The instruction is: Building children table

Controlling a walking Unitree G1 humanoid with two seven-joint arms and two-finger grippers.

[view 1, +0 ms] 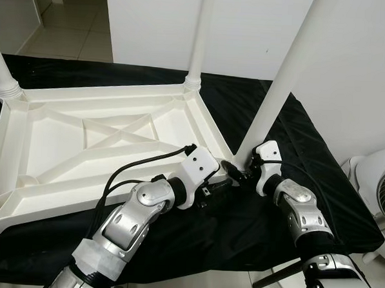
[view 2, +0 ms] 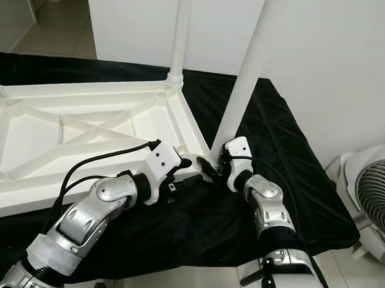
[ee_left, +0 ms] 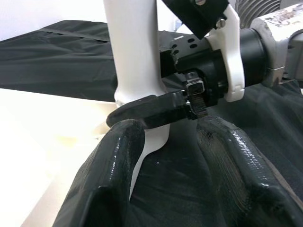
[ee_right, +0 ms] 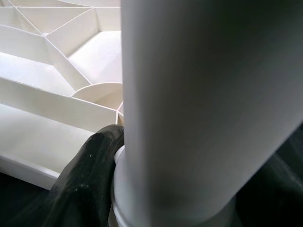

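Right gripper (view 1: 239,171) pinches the base of our white table leg (view 1: 283,78), seated in the near corner of the upturned white tabletop (view 1: 95,145) on the black cloth (view 1: 296,143). Left gripper (view 1: 224,182), fingers spread, rests beside that corner.

surface: black cloth (view 1: 289,142) | on it: upturned white table top (view 1: 82,151) | beyond: tiled floor (view 1: 76,28)
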